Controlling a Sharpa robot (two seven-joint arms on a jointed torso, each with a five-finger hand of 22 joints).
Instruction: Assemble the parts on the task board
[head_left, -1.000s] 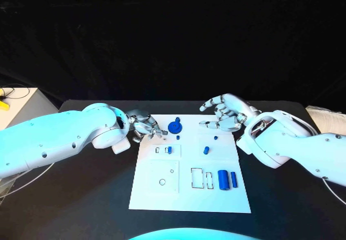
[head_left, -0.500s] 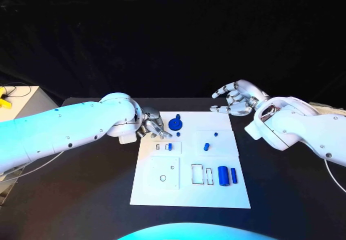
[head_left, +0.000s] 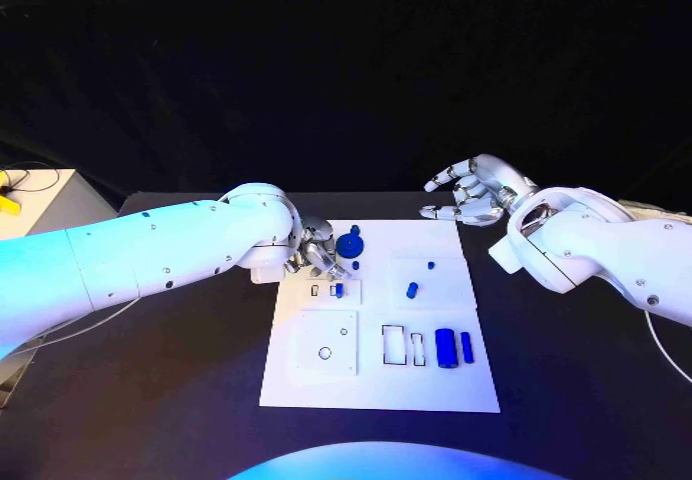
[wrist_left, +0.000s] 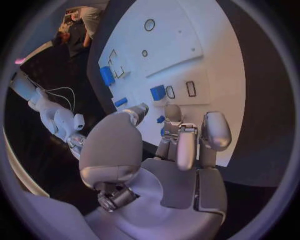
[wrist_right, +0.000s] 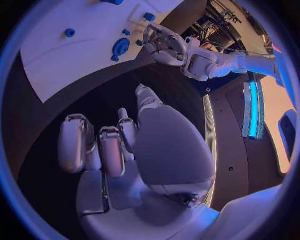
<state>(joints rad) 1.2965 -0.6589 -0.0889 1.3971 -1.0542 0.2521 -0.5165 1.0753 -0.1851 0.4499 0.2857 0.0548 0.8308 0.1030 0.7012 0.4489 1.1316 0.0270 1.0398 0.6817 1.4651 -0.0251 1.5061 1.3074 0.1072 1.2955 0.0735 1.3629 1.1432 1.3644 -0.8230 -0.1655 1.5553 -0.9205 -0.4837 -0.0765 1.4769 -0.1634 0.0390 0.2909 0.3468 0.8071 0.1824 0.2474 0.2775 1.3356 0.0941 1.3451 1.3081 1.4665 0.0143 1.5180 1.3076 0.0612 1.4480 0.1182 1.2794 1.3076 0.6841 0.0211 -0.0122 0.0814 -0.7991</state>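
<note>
While left hand (head_left: 317, 255) hovers, blue part (head_left: 339, 290) lies just beside fingers (head_left: 330, 268).

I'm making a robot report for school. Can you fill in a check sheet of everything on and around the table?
Surface: black table, white task board in the middle.
Job's things: round blue part, small blue part, two blue cylinders lying side by side near the board's right edge.
Clutter: nothing seen on the table.
Hands: left hand over the board's upper left corner, holding nothing I can see; right hand raised off the board, fingers apart, empty.
Cables: thin cable by the right arm.
Surroundings: black backdrop; white stand at left.
</note>
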